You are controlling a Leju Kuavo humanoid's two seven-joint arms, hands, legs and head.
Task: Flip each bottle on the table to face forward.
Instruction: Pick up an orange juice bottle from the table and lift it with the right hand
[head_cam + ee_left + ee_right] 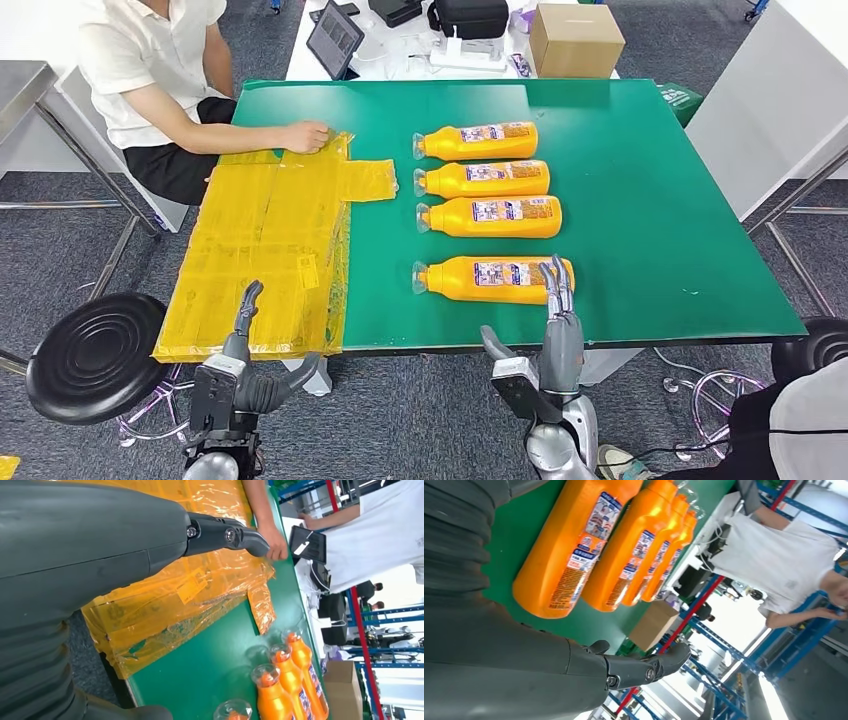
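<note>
Several orange bottles lie on their sides on the green table [640, 200], caps to the left, labels up. The nearest bottle [492, 279] [574, 550] lies close to the front edge; three more lie in a row behind it, the farthest bottle [478, 141] at the back. My right hand [556, 335] is open at the table's front edge, fingers straight up, their tips overlapping the nearest bottle's base end. My left hand [245, 365] is open above the front edge, holding nothing, near a yellow plastic sheet [270, 250] [190, 580].
A person in a white shirt sits at the far left, one hand [305, 136] resting on the yellow sheet. A black stool [95, 355] stands at the front left. A cardboard box [575, 38] and a tablet [335, 38] sit on a white table behind.
</note>
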